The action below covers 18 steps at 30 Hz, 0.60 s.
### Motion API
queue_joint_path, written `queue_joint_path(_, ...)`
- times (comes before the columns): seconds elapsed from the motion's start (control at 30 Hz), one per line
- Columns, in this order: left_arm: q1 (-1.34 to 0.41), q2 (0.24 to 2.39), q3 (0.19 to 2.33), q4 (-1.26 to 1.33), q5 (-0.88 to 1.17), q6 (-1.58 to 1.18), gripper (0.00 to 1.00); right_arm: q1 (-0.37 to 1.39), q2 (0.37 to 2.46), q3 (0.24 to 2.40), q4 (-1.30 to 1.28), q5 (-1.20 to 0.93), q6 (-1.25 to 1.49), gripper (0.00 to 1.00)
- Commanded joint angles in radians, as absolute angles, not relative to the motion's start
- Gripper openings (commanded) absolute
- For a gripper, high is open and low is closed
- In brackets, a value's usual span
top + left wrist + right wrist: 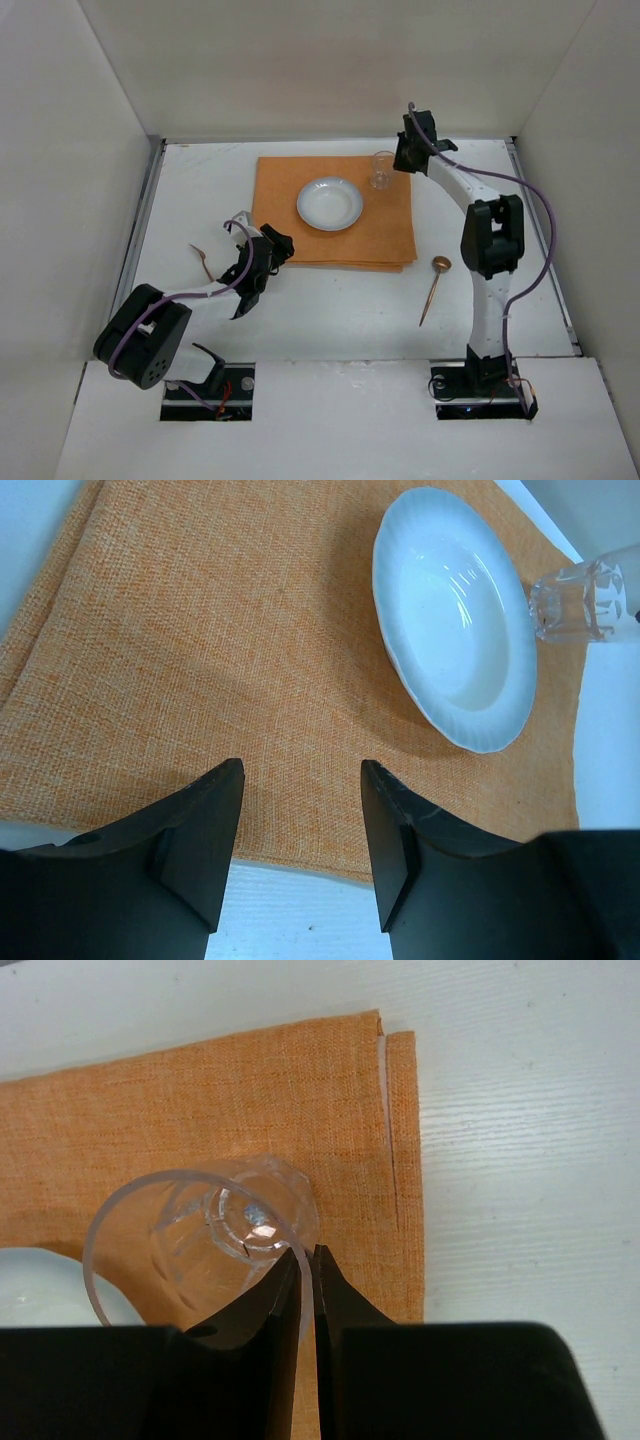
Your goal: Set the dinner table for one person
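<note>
The white dinner table [330, 325] carries an orange cloth [340, 225] with a white plate [330, 203] on it. A clear glass [381, 168] stands upright on the cloth's far right part. My right gripper [400, 158] is shut on the glass's rim; in the right wrist view [305, 1252] one finger is inside the glass [200, 1230] and one outside. My left gripper [278, 247] is open and empty over the cloth's near left edge; in the left wrist view [300, 780] it faces the plate [450, 620] and the glass [580, 600].
A copper fork [200, 258] lies on the table left of the cloth. A copper spoon [436, 285] lies right of the cloth, near the right arm. White walls stand on three sides, with grey rails [145, 220] along the table's edges.
</note>
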State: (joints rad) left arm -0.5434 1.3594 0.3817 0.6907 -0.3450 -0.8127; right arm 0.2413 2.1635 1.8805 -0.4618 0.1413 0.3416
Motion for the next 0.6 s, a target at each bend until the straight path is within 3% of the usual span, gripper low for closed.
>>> queue_joint_path(0.0,-0.539,1.353,0.39,0.716,-0.351,-0.807,0.47,0.245,2.2,1.992,-0.511,0.189,0.308,0.14)
queue_joint_path(0.2,-0.538,1.356,0.39,0.716,-0.345,-0.808,0.48,0.245,2.263,2.063,-0.557,0.215,0.301,0.19)
queue_joint_path(0.4,-0.53,1.353,0.388,0.716,-0.344,-0.81,0.48,0.255,2.238,2.059,-0.548,0.222,0.301,0.4)
queue_joint_path(0.57,-0.53,1.354,0.387,0.716,-0.344,-0.81,0.48,0.271,2.128,2.004,-0.496,0.222,0.314,0.47)
